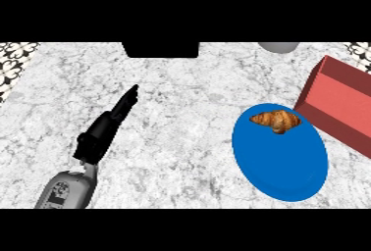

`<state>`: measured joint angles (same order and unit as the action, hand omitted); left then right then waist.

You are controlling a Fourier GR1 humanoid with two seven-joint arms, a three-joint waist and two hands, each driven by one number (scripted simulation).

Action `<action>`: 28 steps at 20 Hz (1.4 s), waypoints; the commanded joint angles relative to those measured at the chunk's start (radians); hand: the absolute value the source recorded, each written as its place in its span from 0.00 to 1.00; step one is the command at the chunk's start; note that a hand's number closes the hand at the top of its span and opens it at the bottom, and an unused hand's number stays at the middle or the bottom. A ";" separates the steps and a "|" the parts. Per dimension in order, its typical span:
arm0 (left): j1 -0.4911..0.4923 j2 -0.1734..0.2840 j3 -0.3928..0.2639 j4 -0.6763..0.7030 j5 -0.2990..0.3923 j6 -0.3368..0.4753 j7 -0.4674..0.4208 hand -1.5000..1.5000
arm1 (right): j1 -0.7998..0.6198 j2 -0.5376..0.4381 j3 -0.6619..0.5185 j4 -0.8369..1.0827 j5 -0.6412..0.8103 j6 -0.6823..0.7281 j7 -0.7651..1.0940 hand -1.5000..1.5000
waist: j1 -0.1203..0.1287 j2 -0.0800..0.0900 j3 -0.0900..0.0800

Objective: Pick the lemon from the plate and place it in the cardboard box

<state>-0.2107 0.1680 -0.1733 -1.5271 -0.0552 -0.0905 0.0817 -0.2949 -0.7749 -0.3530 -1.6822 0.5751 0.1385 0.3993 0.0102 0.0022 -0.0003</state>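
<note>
The bench [181, 122], a pale grey marbled top, fills nearly the whole view. At the right edge sits the red box [340, 105], open-topped and cut off by the frame, its near corner just beside the plate. The blue plate [280, 152] lies right of centre, looking taller than wide. The left forearm [69, 188] comes in from the lower left, and its black left hand [109, 127] stretches up and to the right over bare bench, fingers straight and close together, holding nothing, well apart from the plate. A black object [160, 49] sits at the far edge, and part of a grey round thing [279, 46] shows beyond it to the right. On the plate's far end lies a brown croissant [276, 120], its long axis running across the view, left to right, its tips curving toward the far side. No lemon shows on the plate. The right hand is out of view.
</note>
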 commanded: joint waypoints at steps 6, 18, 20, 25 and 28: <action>-0.013 -0.037 0.001 0.014 -0.030 -0.006 -0.002 0.50 | -0.048 0.090 0.101 0.305 0.167 -0.145 -0.145 1.00 | -0.003 0.000 0.001; 0.050 -0.030 0.005 -0.030 -0.040 -0.026 -0.006 0.50 | -0.199 0.162 -0.052 0.719 -0.052 -0.180 -0.374 0.00 | 0.000 -0.001 0.001; -0.014 -0.032 0.032 0.061 -0.035 -0.028 -0.031 0.50 | -0.241 0.182 -0.113 0.748 -0.115 -0.214 -0.407 0.00 | -0.004 0.003 0.002; -0.008 -0.014 0.055 -0.003 -0.019 -0.026 0.030 0.50 | -0.228 0.179 -0.288 0.674 -0.304 -0.232 -0.477 0.00 | -0.025 -0.007 0.002; -0.005 -0.034 0.043 -0.032 -0.028 -0.007 0.053 0.50 | -0.179 0.154 -0.406 0.716 -0.434 -0.168 -0.548 0.00 | -0.028 -0.006 0.003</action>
<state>-0.2049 0.1505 -0.1282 -1.5425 -0.0737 -0.1206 0.0984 -0.5010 -0.5979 -0.6343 -0.9755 0.2803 -0.0741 -0.0783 -0.0063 -0.0020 0.0017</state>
